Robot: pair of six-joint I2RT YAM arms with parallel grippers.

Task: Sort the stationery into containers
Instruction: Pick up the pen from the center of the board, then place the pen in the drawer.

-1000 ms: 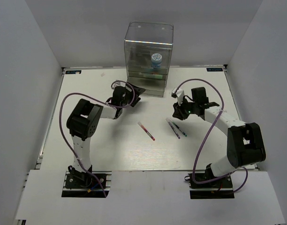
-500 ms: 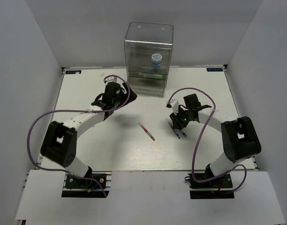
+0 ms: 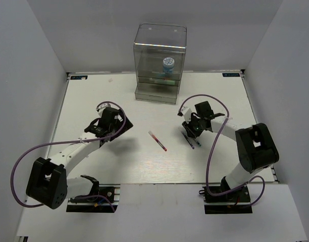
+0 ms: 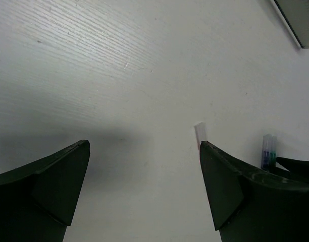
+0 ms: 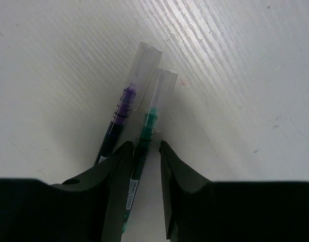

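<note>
The tall clear box [image 3: 159,55] stands at the back centre, with the blue-and-white jar [image 3: 168,63] inside it. The red pen [image 3: 157,140] lies in the middle of the table; its clear cap end shows in the left wrist view [image 4: 199,131]. Two dark pens [image 3: 191,140] lie side by side, one with purple ink [image 5: 121,118] and one with green ink [image 5: 149,121]. My right gripper [image 5: 145,143] is low over them, its narrowly open jaws straddling the green-ink pen; the left finger touches it and a gap shows on the right. My left gripper [image 4: 143,146] is wide open and empty, left of the red pen.
White walls close the table [image 3: 119,161] in at the left, right and back. Small coloured items sit in the box's lower compartment [image 3: 162,78]. Purple cables loop over both arms.
My left arm has drawn back from the box's foot towards the near left. My right gripper has moved onto the two dark pens and now straddles the green-ink one.
</note>
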